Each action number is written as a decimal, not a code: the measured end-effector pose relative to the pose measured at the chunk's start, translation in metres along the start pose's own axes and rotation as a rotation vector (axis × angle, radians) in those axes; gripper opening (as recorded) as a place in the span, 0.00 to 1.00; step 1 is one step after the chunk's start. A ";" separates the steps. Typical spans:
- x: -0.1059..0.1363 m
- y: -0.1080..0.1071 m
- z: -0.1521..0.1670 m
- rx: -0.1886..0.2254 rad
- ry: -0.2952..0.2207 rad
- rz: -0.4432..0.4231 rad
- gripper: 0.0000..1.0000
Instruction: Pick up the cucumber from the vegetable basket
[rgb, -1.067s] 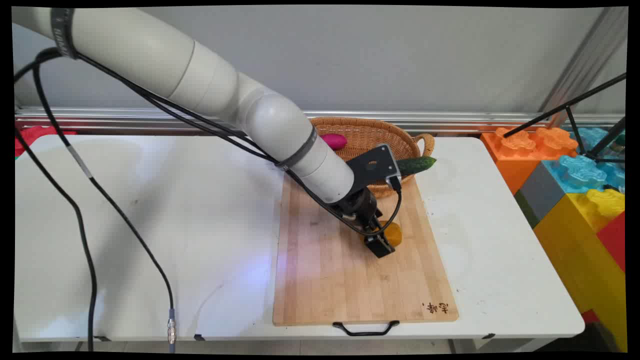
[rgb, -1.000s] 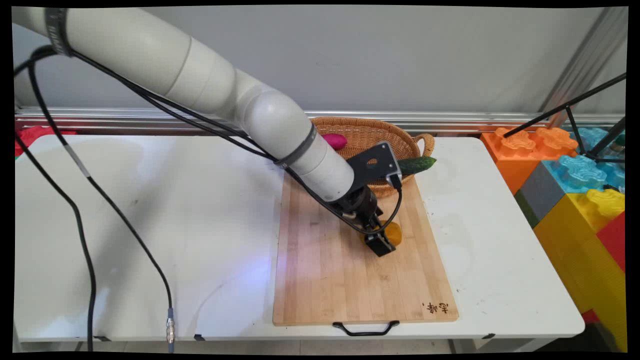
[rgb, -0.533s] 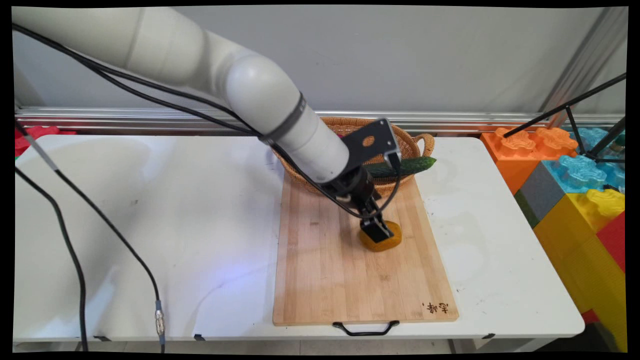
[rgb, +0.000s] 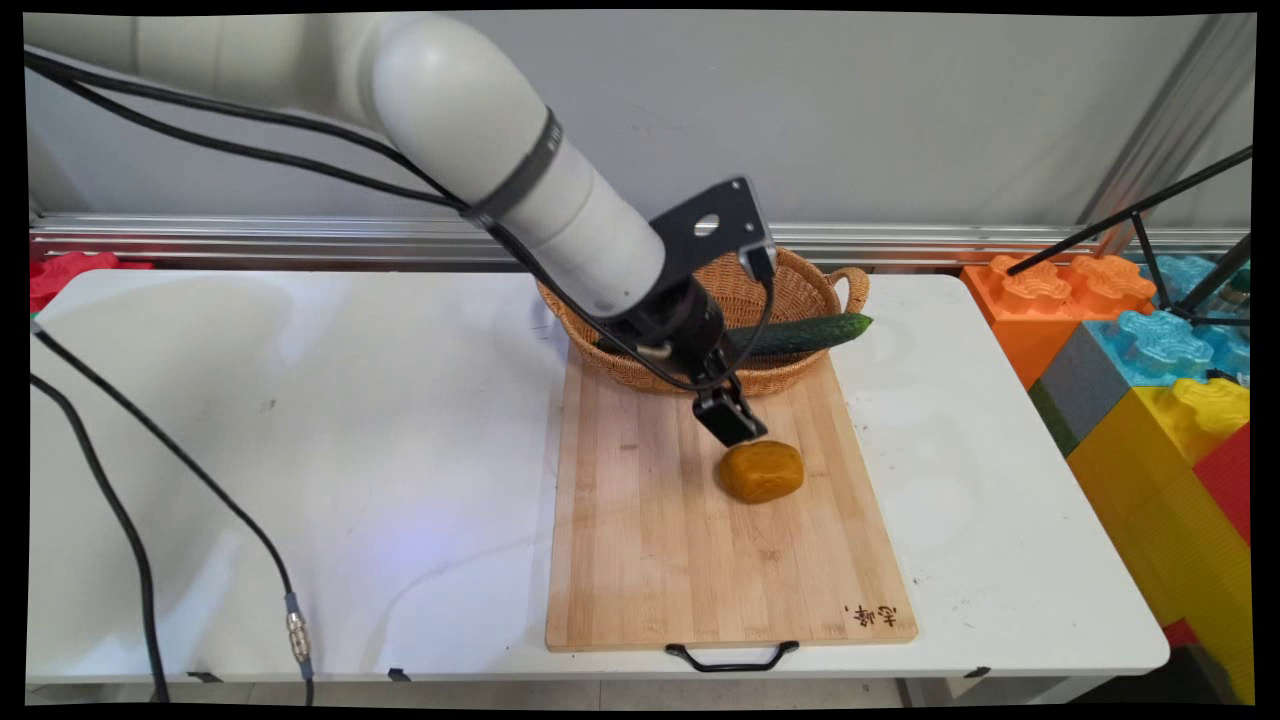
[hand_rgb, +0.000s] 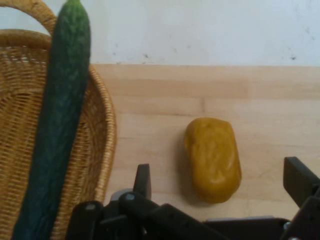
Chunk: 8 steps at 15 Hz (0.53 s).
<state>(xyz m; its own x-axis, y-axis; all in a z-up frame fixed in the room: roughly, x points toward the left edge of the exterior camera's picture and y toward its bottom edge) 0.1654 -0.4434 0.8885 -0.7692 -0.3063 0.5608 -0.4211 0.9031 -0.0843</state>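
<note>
Hanging well above the wooden cutting board (rgb: 700, 540), the black gripper (rgb: 730, 420) points down and to the right, its tip a little to the far-left of a rounded orange-yellow lump (rgb: 762, 471) that lies on the board's right half. Nothing is between the fingers: in the hand view they stand spread wide, one fingertip (hand_rgb: 142, 180) to one side and the other at the picture's right edge, with the lump (hand_rgb: 214, 159) lying free on the wood between and beyond them, touching neither. At the board's far end sits a woven wicker basket (rgb: 800, 290) with a small loop handle on its right side; its near rim overlaps the far edge of the board. A long dark green cucumber (rgb: 800, 334) lies across the basket, its right end jutting out over the rim toward the right; in the hand view the cucumber (hand_rgb: 57, 125) runs lengthwise over the basket's weave (hand_rgb: 20, 100). The board lies on the white table (rgb: 300, 420), with a black handle (rgb: 732, 657) at its near edge and a small burnt-in mark in its near-right corner. Black cables (rgb: 150, 450) trail from the arm over the table's left side. Large coloured building blocks (rgb: 1150, 370) are stacked beside the table on the right.
</note>
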 end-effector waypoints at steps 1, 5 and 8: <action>0.000 -0.002 -0.004 0.005 0.002 0.004 1.00; -0.003 -0.019 -0.018 0.047 0.003 0.025 1.00; -0.005 -0.038 -0.025 0.089 0.008 0.055 1.00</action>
<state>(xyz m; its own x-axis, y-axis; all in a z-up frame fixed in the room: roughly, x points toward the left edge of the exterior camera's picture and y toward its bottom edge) 0.1970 -0.4687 0.9096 -0.7887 -0.2546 0.5595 -0.4197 0.8881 -0.1875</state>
